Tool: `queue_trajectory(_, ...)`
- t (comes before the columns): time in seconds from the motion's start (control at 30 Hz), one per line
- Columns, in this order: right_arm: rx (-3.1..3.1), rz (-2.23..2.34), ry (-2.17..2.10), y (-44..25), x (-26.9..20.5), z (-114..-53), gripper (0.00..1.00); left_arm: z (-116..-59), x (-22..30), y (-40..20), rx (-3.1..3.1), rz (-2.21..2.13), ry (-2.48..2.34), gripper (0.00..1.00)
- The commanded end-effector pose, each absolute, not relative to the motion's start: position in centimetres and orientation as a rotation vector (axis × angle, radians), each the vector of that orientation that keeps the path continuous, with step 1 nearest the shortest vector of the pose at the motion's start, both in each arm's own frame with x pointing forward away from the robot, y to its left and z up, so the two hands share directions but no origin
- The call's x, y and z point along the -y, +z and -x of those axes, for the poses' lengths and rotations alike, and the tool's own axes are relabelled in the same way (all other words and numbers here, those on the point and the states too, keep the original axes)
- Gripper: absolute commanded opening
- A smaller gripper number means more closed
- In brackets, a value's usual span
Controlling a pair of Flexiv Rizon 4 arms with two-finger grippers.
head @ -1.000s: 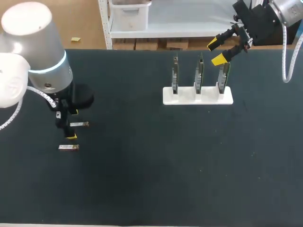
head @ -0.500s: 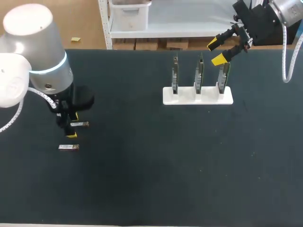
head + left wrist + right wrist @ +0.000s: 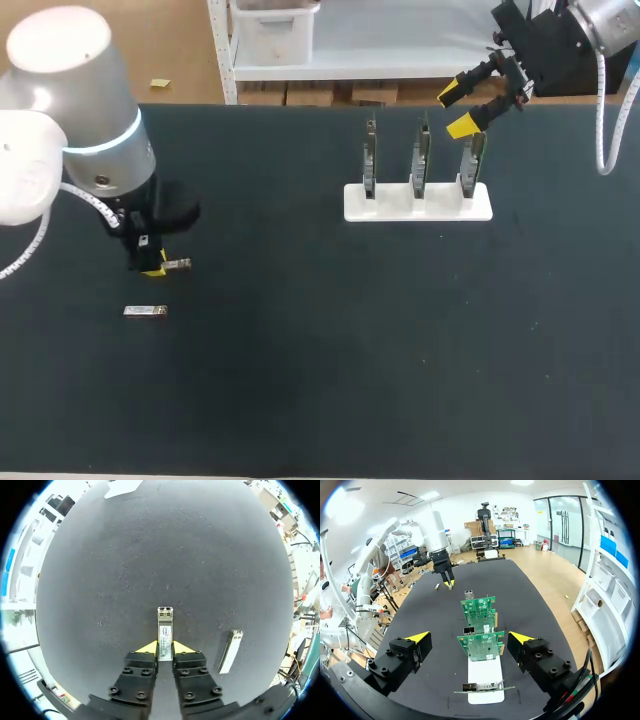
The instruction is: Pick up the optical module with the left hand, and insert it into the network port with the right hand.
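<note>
Logged over the last second: closing of the left gripper (image 3: 155, 266) from a loose straddle to a pinch on the module (image 3: 165, 630); no shift at the right gripper (image 3: 470, 108). Read as grasp made, lift next. Left side: clamped narrow on the module's rear half from both sides, front end poking out ahead, apparently not yet off the black mat (image 3: 300, 350); spare module (image 3: 230, 651) just beside, untouched. Right side: held wide and empty above the circuit boards (image 3: 480, 647) in the white stand (image 3: 418, 205), well apart from the module.
</note>
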State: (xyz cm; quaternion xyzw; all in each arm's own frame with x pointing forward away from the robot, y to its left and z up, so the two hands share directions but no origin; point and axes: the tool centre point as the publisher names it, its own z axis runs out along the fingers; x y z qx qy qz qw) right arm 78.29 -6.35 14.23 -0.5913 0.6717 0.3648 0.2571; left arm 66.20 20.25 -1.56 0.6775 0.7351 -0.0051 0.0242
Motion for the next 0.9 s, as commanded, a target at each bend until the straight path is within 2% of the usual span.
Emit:
queue_trajectory(0.03,-1.823,1.602,0.986,14.2,6.3,-78.2,1.0,-66.7,-19.5,0.1,-2.233,-2.079,-0.032,0.0)
queue_trajectory(0.27,-1.823,1.602,0.986,14.2,6.3,-78.2,1.0,-69.0,-17.0,4.6,-2.111,-1.967,-0.092,0.0)
queue_trajectory(0.43,-1.823,1.602,0.986,14.2,6.3,-78.2,1.0,-72.2,-14.6,8.3,-2.013,-1.728,-0.191,0.0)
queue_trajectory(0.9,-1.823,1.602,0.986,14.2,6.3,-78.2,1.0,-78.3,-3.0,17.8,-1.61,-1.581,-0.388,0.0)
